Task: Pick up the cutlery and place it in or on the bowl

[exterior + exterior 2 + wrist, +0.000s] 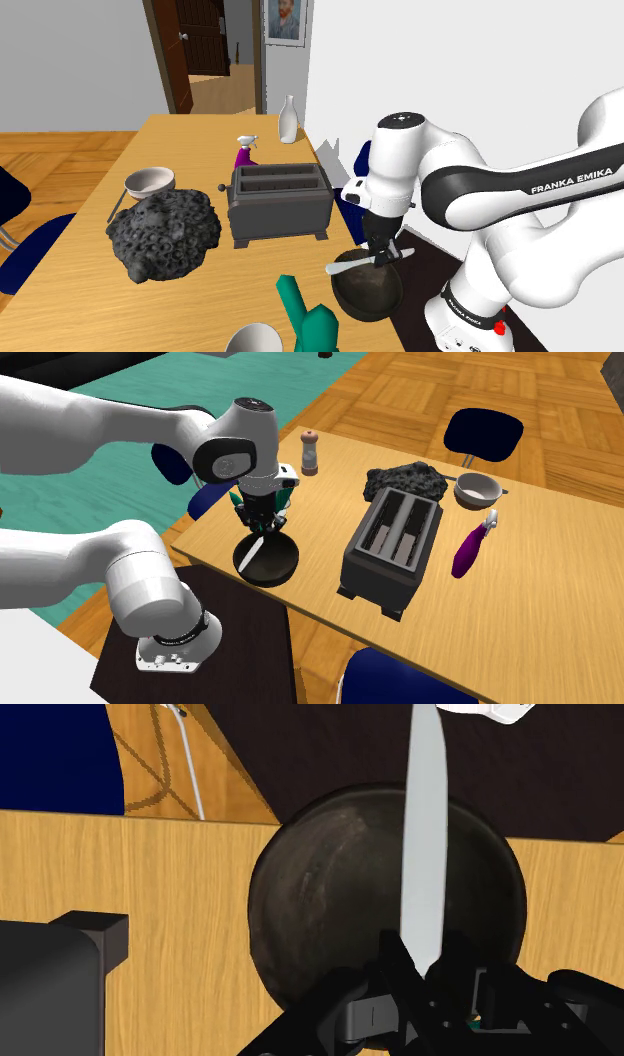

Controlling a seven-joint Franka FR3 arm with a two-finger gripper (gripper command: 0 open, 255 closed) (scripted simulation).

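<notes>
A pale grey knife (352,265) hangs flat over a dark round bowl (368,288) that sits on the wooden table at the edge nearest the stand. My black gripper (380,248) is shut on the knife's handle end, just above the bowl. In the second exterior view the gripper (262,524) points down with the knife (254,545) slanting over the bowl (267,560). In the wrist view the blade (425,854) runs out from between the fingers of the gripper (430,979) across the bowl's (330,894) dark inside.
A dark grey toaster (280,203) stands beside the bowl toward the table's middle. Beyond it lie a black lumpy mass (165,235), a white bowl (150,181), a purple bottle (243,152) and a white bottle (289,120). A green object (305,315) stands close by the bowl.
</notes>
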